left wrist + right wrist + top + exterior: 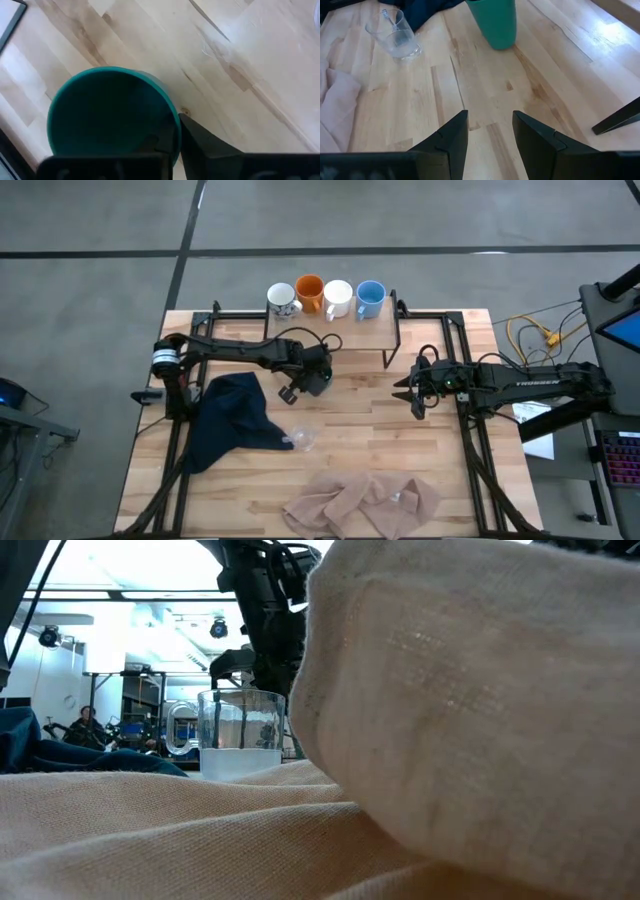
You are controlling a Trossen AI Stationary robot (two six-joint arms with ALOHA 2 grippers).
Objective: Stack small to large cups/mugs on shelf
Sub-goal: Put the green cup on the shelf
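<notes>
Four mugs stand in a row on the shelf (375, 330) at the table's far edge: white with a dark pattern (283, 300), orange (309, 293), plain white (337, 297) and light blue (370, 298). My left gripper (315, 378) is in front of the shelf, shut on the dark green mug (110, 115), which also shows in the right wrist view (495, 22). The clear glass cup (305, 438) stands upright on the table nearer the front, and shows in the low view (240, 735). My right gripper (403, 392) is open and empty, right of the green mug. My left gripper holds the green mug by its rim wall (175, 131), one finger inside the mug and one finger (205, 145) outside. The fingers come from above, pointing down. The mug is upright, its base (501, 44) at the table top; whether it rests there I cannot tell.
A dark blue cloth (235, 420) lies crumpled left of the glass cup. A beige cloth (365, 505) lies at the near edge and fills much of the low view (450, 740). Black rails (470, 430) run along the table's sides. Bare wood lies between the two grippers.
</notes>
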